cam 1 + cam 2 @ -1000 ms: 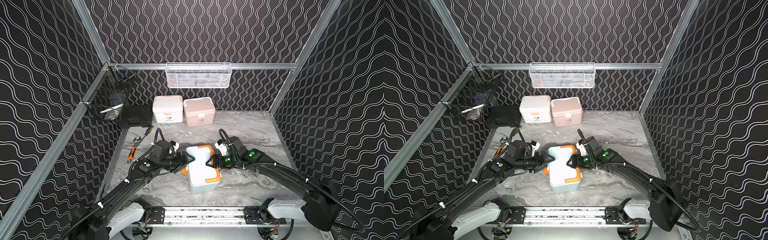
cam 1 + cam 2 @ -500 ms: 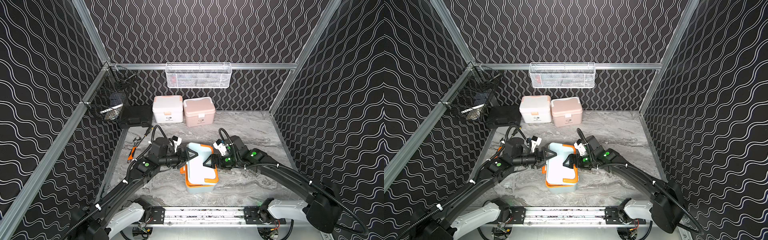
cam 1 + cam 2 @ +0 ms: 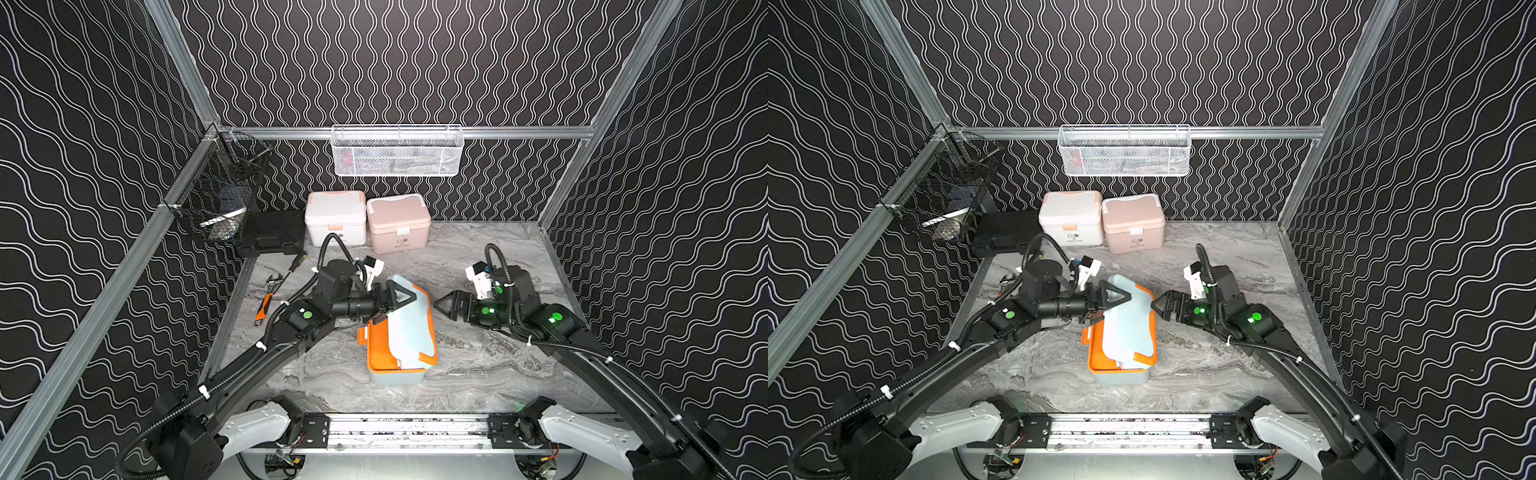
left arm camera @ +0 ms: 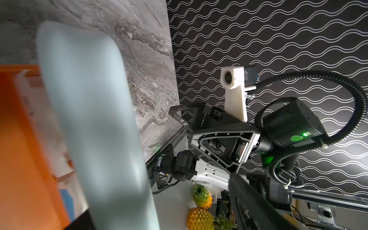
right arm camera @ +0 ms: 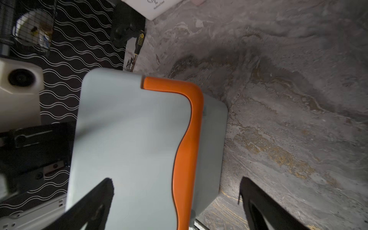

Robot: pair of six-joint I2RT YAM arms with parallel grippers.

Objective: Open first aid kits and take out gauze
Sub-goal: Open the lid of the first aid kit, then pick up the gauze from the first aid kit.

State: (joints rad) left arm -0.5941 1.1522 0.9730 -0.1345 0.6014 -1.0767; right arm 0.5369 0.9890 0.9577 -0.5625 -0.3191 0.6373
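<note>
The light blue first aid kit [image 3: 395, 376] with orange trim stands mid-table, and its lid [image 3: 411, 328] is tilted up off the orange rim [image 3: 376, 353]. My left gripper [image 3: 388, 305] is open around the lid's left edge, one finger on top and one beneath. My right gripper [image 3: 440, 305] stands open just right of the kit, clear of it. In the right wrist view it [image 5: 175, 199] faces the lid [image 5: 129, 139] and orange handle [image 5: 189, 129]. The white kit [image 3: 336, 216] and the pink kit [image 3: 398, 222] stand shut at the back. Under the lid [image 4: 89, 119] the contents are blurred, so no gauze can be made out.
A flat black case [image 3: 272, 232] lies left of the white kit. A screwdriver [image 3: 295, 264] and an orange-handled wrench [image 3: 266, 297] lie near the left wall. A black wire basket [image 3: 220, 199] hangs on the left rail and a white mesh basket [image 3: 397, 151] on the back rail.
The light blue kit's lid has swung up as my left gripper rose with it. My right gripper has opened, let go of the kit and drawn back to the right.
</note>
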